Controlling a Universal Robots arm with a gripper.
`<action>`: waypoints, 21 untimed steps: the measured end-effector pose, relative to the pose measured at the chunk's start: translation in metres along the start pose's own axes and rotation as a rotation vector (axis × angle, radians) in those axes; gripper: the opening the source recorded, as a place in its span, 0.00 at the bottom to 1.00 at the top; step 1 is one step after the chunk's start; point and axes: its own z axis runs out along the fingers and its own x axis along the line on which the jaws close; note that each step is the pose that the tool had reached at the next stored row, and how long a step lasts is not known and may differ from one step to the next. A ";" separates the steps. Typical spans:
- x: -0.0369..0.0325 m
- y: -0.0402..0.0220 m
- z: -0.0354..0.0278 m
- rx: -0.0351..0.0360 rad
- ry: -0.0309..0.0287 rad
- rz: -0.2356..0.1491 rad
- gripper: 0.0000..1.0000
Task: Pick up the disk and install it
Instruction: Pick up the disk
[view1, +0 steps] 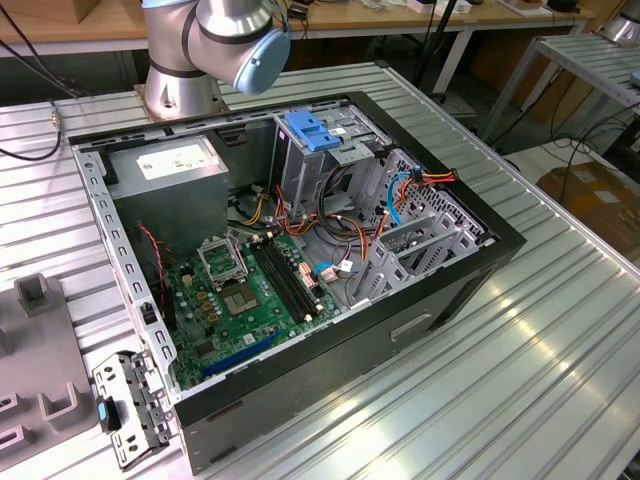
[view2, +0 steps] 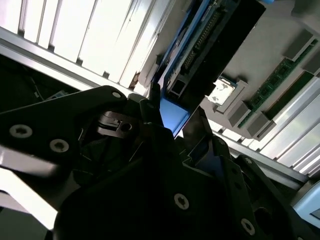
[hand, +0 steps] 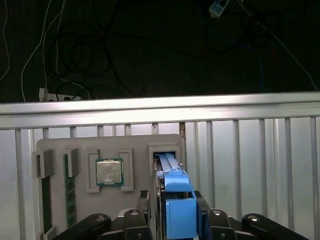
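- The ribbed metal table (view1: 560, 380) carries the open computer case (view1: 300, 395); the install there looks not yet begun.
- The grey fixture tray (hand: 135, 142) holds the disk's slot, beside a processor chip (hand: 109, 172).
- The drive cage (view1: 330, 170) stands at the case's far side.
- The gripper (hand: 173, 202) has its jaws part open around the disk's blue rail.
- The disk (hand: 170, 167) stands on edge at its tray slot. I judge it not yet grasped or carried off.
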 end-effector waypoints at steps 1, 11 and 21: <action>0.0000 0.0000 0.0026 -0.0001 0.0000 0.000 0.45; 0.0002 0.0009 0.0106 0.0066 -0.0005 -0.026 0.45; 0.0002 0.0023 0.0138 0.0066 -0.0016 -0.026 0.45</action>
